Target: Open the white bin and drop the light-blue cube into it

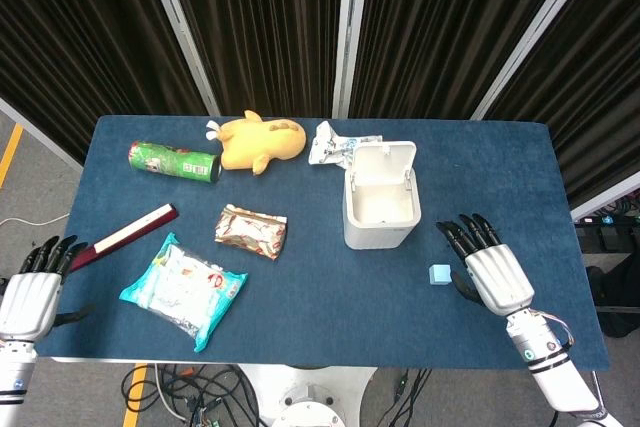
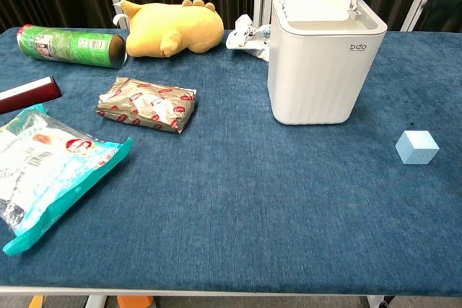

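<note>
Fingers (image 1: 468, 237) just right of light-blue cube (image 1: 439, 274), apart.

head view overhead, chest view low, shared table (image 1: 300, 287)

I am working in a lab or robot test booth, not a home. My blue-clothed table (image 1: 300, 297) is the one piece of furniture, and behind it black pleated curtains (image 1: 260, 27) hang between bare metal posts (image 1: 345, 32). Under the table's front edge loose cables (image 1: 170, 387) trail on the floor, and left of the table runs yellow floor tape (image 1: 10, 152).
</note>
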Motion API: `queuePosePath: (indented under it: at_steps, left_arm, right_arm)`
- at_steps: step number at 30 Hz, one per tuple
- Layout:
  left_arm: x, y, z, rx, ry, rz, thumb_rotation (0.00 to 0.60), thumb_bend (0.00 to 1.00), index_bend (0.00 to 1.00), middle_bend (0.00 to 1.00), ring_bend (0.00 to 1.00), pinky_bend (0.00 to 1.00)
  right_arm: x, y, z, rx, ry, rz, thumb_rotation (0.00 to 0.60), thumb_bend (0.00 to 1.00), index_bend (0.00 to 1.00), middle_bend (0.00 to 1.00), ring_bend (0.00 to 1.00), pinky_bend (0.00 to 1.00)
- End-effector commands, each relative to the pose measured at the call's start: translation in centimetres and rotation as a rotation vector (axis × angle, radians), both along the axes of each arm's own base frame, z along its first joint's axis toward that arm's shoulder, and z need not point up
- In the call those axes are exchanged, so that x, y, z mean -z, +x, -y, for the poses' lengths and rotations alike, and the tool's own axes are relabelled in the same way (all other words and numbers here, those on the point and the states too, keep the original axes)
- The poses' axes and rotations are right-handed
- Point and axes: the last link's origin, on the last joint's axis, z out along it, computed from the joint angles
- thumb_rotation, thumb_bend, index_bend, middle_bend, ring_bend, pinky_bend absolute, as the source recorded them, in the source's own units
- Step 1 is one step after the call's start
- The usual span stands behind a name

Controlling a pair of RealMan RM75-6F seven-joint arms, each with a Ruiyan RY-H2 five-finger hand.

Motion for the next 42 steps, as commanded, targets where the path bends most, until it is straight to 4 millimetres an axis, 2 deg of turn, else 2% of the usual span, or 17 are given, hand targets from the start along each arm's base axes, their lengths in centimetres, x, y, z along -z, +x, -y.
queuePosePath:
  at_steps: [1, 4, 9, 17, 23, 32, 38, 42]
  left_arm:
    - [0.1, -0.2, 0.1, -0.006, 0.000, 0.003, 0.600, 0.00, 0.14, 0.09, 0.03, 0.14]
    - [0.0, -0.4, 0.2, -0.005, 0.003, 0.009, 0.600, 0.00, 0.14, 0.09, 0.03, 0.14]
    - [-0.1, -0.6, 0.2, -0.004, 0.008, 0.013, 0.600, 0.00, 0.14, 0.09, 0.03, 0.14]
    - [-0.2, -0.9, 0.2, -0.014, 0.018, 0.027, 0.600, 0.00, 0.14, 0.09, 0.03, 0.14]
    - [-0.3, -1.2, 0.3, -0.018, 0.019, 0.031, 0.600, 0.00, 0.14, 0.09, 0.03, 0.14]
    - [-0.2, -1.5, 0.4, -0.024, 0.020, 0.042, 0.600, 0.00, 0.14, 0.09, 0.03, 0.14]
    - [-0.2, -1.6, 0.5, -0.024, 0.021, 0.047, 0.600, 0.00, 0.14, 0.09, 0.03, 0.14]
    - [-0.2, -1.7, 0.6, -0.025, 0.019, 0.047, 0.600, 0.00, 0.14, 0.09, 0.03, 0.14]
  right_arm:
    - [1.9, -2.2, -0.6, 0.077, 0.062, -0.038, 0.600, 0.31, 0.00, 0.15, 0.00, 0.00]
    - [3.0, -3.4, -0.7, 0.105, 0.080, -0.054, 0.600, 0.27, 0.00, 0.15, 0.00, 0.00]
    - [4.1, -4.2, -0.8, 0.124, 0.104, -0.072, 0.600, 0.26, 0.00, 0.16, 0.00, 0.00]
    - [5.6, -4.6, -0.2, 0.138, 0.119, -0.087, 0.600, 0.25, 0.00, 0.18, 0.00, 0.00]
    - [6.6, -4.5, 0.6, 0.144, 0.108, -0.090, 0.600, 0.25, 0.01, 0.23, 0.05, 0.00]
    - [7.4, -4.1, 1.3, 0.129, 0.092, -0.074, 0.600, 0.26, 0.12, 0.29, 0.10, 0.05]
    - [7.7, -4.1, 1.3, 0.118, 0.079, -0.074, 0.600, 0.27, 0.25, 0.36, 0.17, 0.10]
    - [7.9, -4.3, 1.1, 0.125, 0.092, -0.091, 0.600, 0.27, 0.28, 0.38, 0.18, 0.11]
